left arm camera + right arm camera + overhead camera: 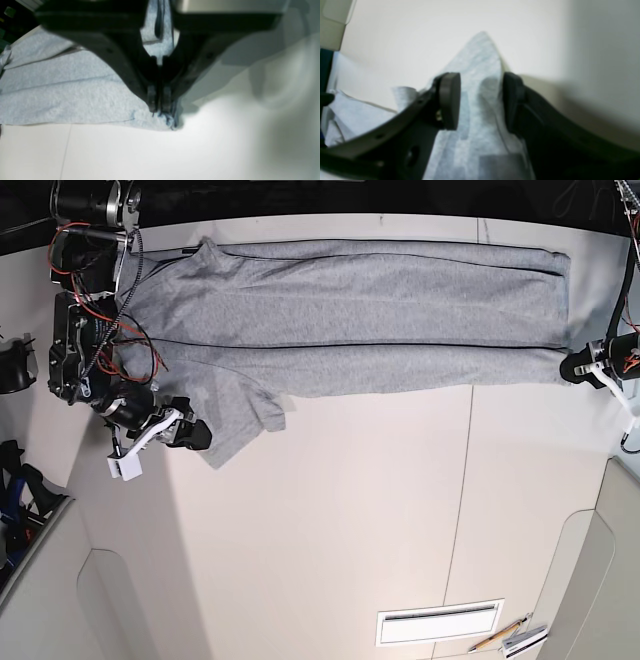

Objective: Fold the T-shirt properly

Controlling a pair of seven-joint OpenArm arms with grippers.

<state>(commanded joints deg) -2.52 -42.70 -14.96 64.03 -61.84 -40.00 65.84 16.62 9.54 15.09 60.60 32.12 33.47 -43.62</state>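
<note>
The heather-grey T-shirt [350, 310] lies stretched along the far side of the white table [330, 530], folded lengthwise, with one sleeve sticking out toward the front. My left gripper [578, 368] sits at the hem corner on the base view's right. In the left wrist view the left gripper [159, 108] is shut, pinching the edge of the T-shirt [62, 87] against the table. My right gripper [198, 438] is at the sleeve. In the right wrist view the right gripper [480, 100] is open, its pads [448, 100] on either side of a pointed flap of the T-shirt [480, 62].
Red and black cables [95, 280] hang on the arm at the base view's upper left. A white slotted vent [438, 622] and a pencil with small tools [508, 639] lie at the front right. Table seams run front to back.
</note>
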